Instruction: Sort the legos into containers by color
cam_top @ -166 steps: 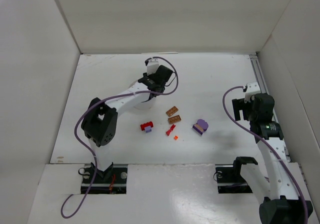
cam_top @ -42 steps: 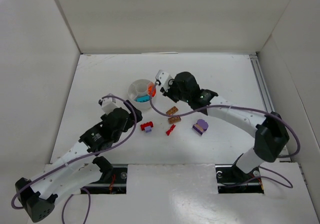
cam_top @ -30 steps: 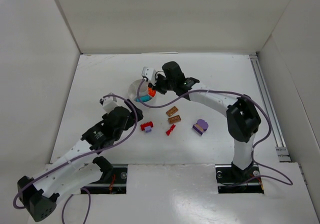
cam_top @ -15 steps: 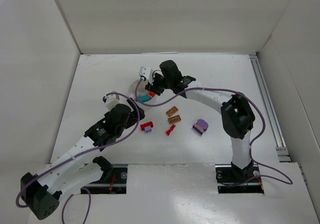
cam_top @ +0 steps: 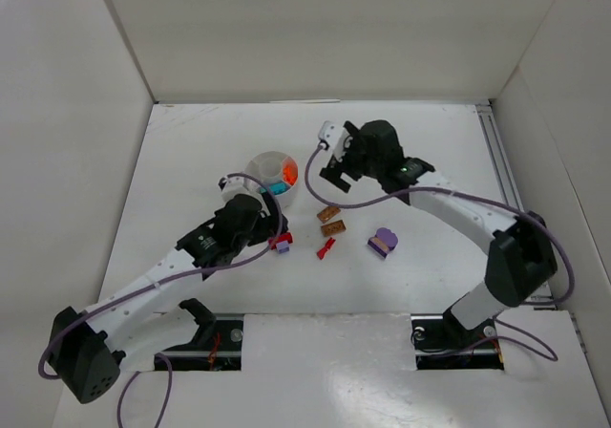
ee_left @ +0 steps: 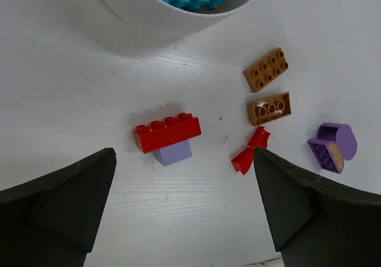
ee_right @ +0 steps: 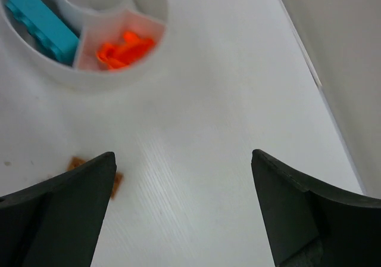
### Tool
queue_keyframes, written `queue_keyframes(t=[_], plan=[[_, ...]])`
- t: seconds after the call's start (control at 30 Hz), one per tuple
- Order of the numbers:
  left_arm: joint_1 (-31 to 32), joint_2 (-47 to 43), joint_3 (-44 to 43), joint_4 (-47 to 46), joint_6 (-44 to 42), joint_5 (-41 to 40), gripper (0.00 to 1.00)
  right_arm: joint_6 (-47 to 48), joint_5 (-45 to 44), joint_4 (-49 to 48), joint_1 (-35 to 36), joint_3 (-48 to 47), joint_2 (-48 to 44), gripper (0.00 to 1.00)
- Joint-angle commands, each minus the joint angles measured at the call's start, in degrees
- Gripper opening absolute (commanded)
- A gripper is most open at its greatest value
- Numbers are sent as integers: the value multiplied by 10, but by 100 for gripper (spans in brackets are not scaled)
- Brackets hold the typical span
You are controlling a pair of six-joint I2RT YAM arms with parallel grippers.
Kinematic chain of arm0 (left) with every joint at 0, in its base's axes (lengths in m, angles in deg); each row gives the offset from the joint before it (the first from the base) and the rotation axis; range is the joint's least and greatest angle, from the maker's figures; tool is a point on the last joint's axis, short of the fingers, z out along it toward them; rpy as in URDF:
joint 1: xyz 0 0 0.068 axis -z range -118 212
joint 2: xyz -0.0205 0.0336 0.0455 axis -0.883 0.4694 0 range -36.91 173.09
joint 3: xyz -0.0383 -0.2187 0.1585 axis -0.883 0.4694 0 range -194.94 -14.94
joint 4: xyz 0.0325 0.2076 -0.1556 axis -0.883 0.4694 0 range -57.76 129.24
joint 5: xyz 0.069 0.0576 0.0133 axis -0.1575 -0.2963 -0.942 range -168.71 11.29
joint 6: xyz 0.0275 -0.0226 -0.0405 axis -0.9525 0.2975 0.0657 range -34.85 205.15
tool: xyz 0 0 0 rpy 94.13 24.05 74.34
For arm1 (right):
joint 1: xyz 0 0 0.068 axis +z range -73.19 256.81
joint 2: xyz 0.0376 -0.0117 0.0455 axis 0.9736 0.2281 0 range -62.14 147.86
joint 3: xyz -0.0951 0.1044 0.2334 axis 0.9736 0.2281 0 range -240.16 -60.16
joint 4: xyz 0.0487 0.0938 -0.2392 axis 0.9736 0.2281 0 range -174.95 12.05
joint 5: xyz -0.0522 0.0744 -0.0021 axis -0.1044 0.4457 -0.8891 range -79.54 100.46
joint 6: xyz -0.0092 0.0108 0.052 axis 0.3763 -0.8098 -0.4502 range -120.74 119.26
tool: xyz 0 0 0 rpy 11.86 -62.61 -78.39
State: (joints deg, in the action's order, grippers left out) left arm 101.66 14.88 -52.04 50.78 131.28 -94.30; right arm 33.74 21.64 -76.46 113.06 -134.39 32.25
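Observation:
The white divided dish (cam_top: 260,165) holds orange pieces (cam_top: 289,171) in one wedge and a teal brick (cam_top: 275,188) in another. On the table lie a red brick on a lilac block (cam_top: 282,244), two tan bricks (cam_top: 330,220), a small red piece (cam_top: 326,248) and a purple piece (cam_top: 383,242). My left gripper (ee_left: 182,155) hangs open over the red brick (ee_left: 166,133), which lies between its fingers. My right gripper (ee_right: 181,157) is open and empty, just right of the dish (ee_right: 89,79), above bare table. One tan brick (ee_right: 117,183) peeks out beside its left finger.
White walls enclose the table on three sides. A rail (cam_top: 501,170) runs along the right edge. In the left wrist view the tan bricks (ee_left: 268,88), small red piece (ee_left: 250,152) and purple piece (ee_left: 332,146) lie right of the red brick.
My right gripper went from shut on an orange piece over the dish to open, then drew back to the right; the orange now lies in the dish. My left gripper moved over the red brick.

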Motion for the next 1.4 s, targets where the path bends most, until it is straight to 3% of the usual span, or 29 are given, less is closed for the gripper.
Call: queue_keyframes(t=[0.0, 0.17, 0.23, 0.4, 0.63, 0.9, 1.37], plan=[[25, 22, -32, -51, -51, 30, 100, -36, -67, -8, -36, 76, -90, 100], [113, 103, -74, -102, -122, 44, 100, -59, -53, -8, -121, 196, -219, 100], [145, 167, -107, -122, -179, 32, 93, -59, -36, -1, -158, 236, -269, 100], [150, 306, -201, -127, -273, -11, 88, -42, 12, 36, -222, 270, -331, 100], [150, 451, -280, -189, -438, 7, 87, -21, 49, 55, -272, 286, -362, 100], [127, 546, -356, -168, -471, 5, 73, -21, 86, 50, -297, 286, -344, 100], [105, 595, -367, -175, -504, 79, 68, -16, 81, 44, -302, 286, -322, 100]])
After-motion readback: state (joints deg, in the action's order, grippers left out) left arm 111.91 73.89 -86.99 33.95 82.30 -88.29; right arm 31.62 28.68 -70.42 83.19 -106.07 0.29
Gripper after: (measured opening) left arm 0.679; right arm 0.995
